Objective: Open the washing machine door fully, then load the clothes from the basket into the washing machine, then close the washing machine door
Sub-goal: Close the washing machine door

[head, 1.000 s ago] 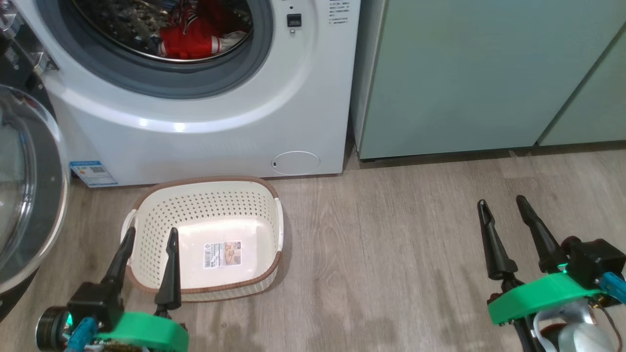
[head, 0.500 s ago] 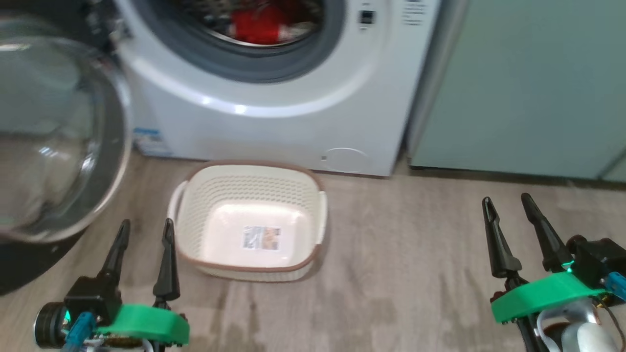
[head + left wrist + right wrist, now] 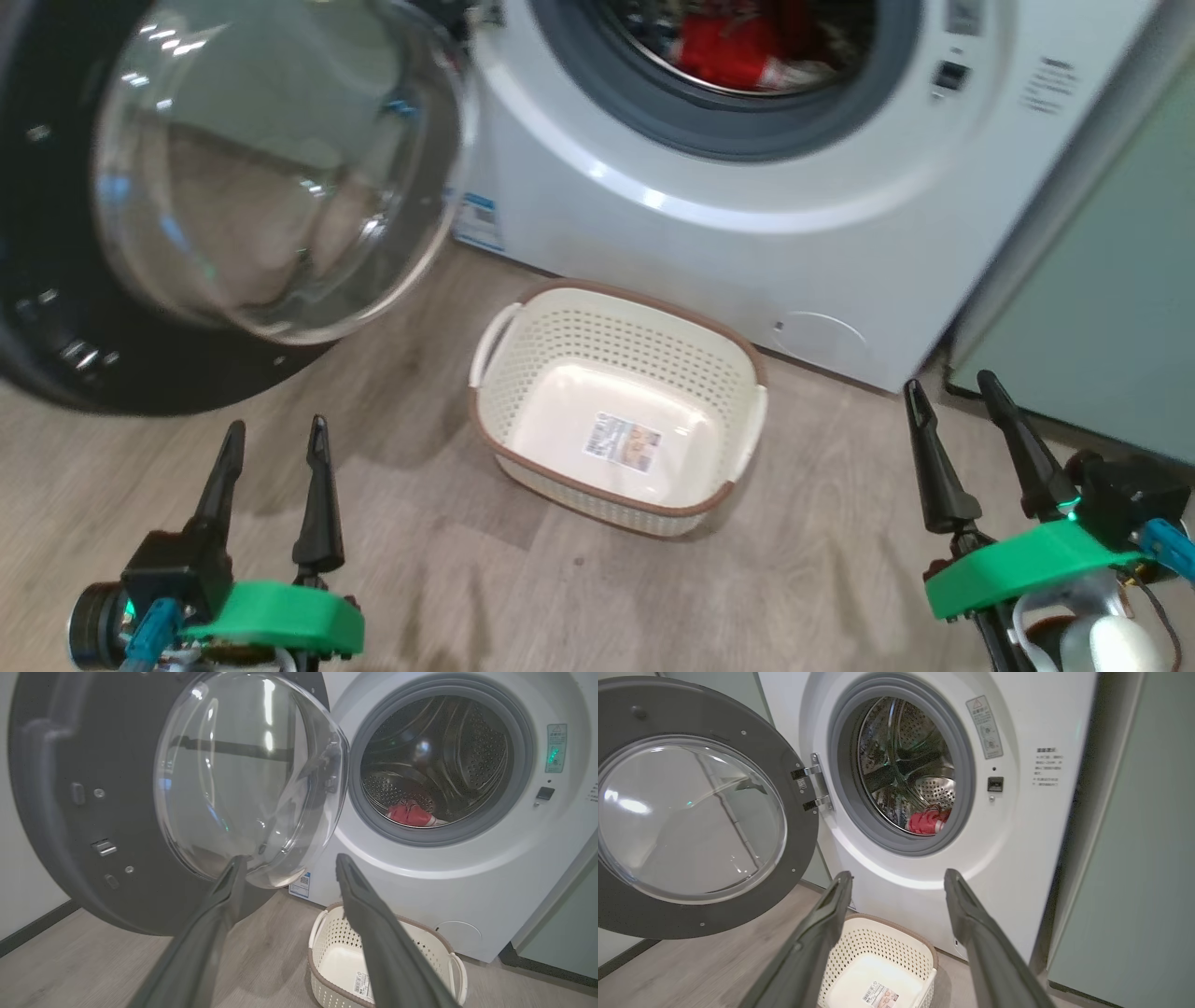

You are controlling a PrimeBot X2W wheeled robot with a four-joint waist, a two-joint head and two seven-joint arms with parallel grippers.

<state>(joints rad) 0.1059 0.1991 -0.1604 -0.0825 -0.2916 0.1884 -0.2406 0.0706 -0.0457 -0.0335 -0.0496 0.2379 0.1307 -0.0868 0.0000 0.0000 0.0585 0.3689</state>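
Head view has swung leftward over the last second, so the whole picture slides right while the things themselves stay put. The washing machine door [image 3: 271, 177] now shows for the most part, swung wide open, black ring around a clear bowl. The clothes [image 3: 724, 51], a red bundle with white trim, lie low in the drum of the washing machine [image 3: 747, 243]. The basket [image 3: 607, 336] sits emptied on the floor [image 3: 840, 579] just before the machine's front. Loading looks done, and closing the door is likely next. The left gripper [image 3: 276, 425] and right gripper [image 3: 948, 381] both stand spread wide, holding nothing.

Home laundry nook, washing machine [image 3: 738, 247], green cabinets [image 3: 1111, 327]
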